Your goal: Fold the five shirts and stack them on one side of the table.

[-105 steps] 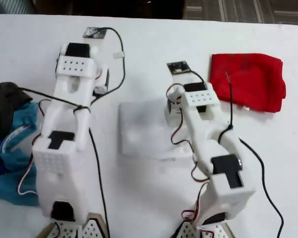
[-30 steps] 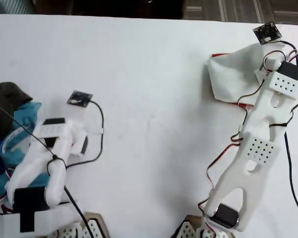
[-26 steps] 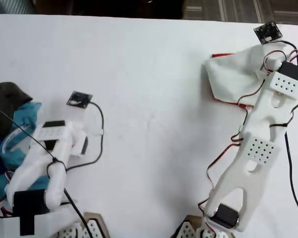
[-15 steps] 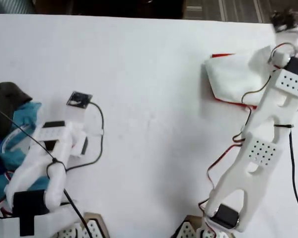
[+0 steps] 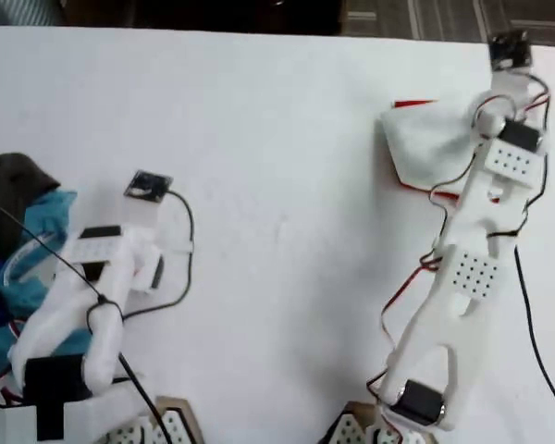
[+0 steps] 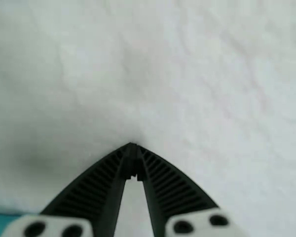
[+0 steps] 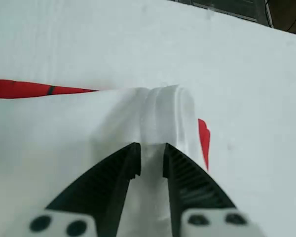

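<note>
right end effector [image 7: 149, 148]: pinching a raised ridge of the white shirt [image 7: 160, 106], with cloth filling the narrow gap between its two black fingers. the white shirt lies on top of the red shirt [image 7: 24, 89], near the far right corner of the tabletop [image 5: 277, 166]. in the high view the red cloth shows as thin edges along the far and near sides of the white one. the white shirt is rumpled and bunched toward the pinch point, not lying flat. the right arm [image 5: 472, 268] is stretched from its base at the near edge toward that corner, with its wrist over the right part of the two shirts. left end effector [image 6: 132, 150]: pressed together, tips meeting, pointed at bare white tabletop; whether the tips touch the surface cannot be told. the left arm [image 5: 83, 296] is folded back close to its base at the near left. heap of unfolded shirts [image 5: 23, 222]: at the left edge of the tabletop, just beside the left arm, with black cloth at the far end and teal and blue cloth nearer. the number of garments in the heap cannot be told. the heap and the white-on-red pair are well apart, on opposite sides of the tabletop.
</note>
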{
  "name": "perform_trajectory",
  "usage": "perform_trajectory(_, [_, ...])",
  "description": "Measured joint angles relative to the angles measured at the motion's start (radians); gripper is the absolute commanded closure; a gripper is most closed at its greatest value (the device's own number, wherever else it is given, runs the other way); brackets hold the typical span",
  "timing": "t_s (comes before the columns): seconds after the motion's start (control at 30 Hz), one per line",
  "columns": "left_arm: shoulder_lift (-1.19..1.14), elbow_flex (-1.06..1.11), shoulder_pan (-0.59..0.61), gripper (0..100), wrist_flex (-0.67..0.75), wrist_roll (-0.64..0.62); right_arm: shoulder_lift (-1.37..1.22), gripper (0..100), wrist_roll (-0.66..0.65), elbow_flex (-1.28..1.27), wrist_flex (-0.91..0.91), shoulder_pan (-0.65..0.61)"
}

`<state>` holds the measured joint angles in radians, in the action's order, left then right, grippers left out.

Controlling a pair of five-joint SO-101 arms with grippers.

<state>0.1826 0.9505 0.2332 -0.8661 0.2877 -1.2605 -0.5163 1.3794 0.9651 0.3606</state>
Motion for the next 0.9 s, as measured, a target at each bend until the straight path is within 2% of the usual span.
perform_trajectory(0.13, [0.0,0.0,0.0,97,0.0,0.0,-0.078,96.4,0.0,0.0,-0.057,0.0])
perform_trajectory(0.3, [0.0,0.0,0.0,97,0.0,0.0,-0.083,96.2,0.0,0.043,-0.043,0.005])
perform_trajectory(0.37, [0.0,0.0,0.0,97,0.0,0.0,-0.081,93.5,0.0,0.094,0.002,0.009])
perform_trajectory(0.57, [0.0,0.0,0.0,97,0.0,0.0,0.017,75.9,0.0,0.232,0.169,0.011])
perform_trajectory(0.9, [0.0,0.0,0.0,97,0.0,0.0,0.296,75.9,0.0,0.247,0.52,0.011])
